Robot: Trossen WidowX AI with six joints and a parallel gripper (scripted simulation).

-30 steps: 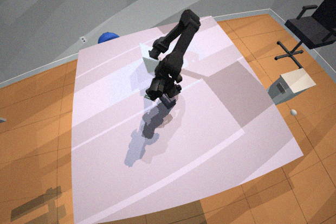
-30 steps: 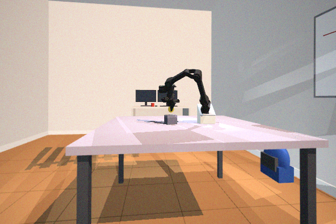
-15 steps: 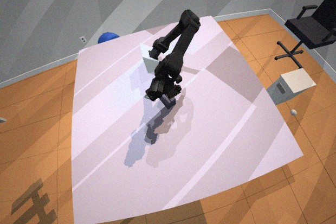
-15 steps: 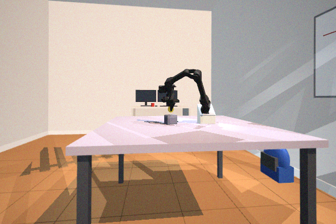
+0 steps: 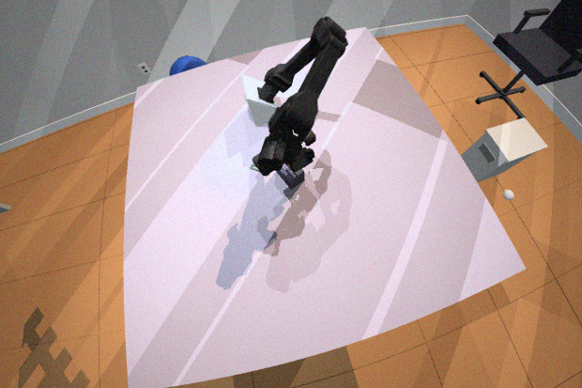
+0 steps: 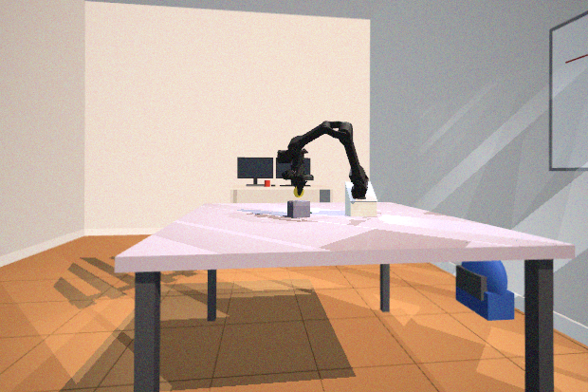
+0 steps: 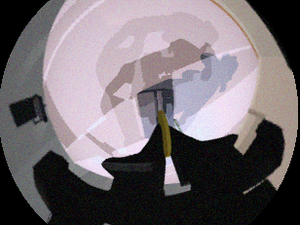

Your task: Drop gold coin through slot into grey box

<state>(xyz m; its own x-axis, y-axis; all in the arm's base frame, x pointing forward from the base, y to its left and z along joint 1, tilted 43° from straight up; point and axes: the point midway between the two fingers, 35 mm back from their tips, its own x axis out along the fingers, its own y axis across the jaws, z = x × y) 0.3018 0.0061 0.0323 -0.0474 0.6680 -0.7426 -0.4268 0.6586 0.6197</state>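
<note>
Clamped edge-on in the end effector (image 7: pixel 165 146), the gold coin (image 7: pixel 166 135) hanging just above the grey box (image 6: pixel 298 209) on the table (image 6: pixel 341 239), kept vertical, seemingly to match the narrow slot (image 7: pixel 158 100) in the lid below.

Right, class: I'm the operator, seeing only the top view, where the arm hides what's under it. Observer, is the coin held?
Observer: Yes. The wrist view shows the gold coin edge-on, gripped between the fingers.
Operator: Is it over the box?
Observer: The exterior view shows it hanging just above the grey box, apparently not touching the lid.
Operator: Aligned?
Observer: In the wrist view its edge points at the middle of the lid; I cannot make out the slot.
</note>
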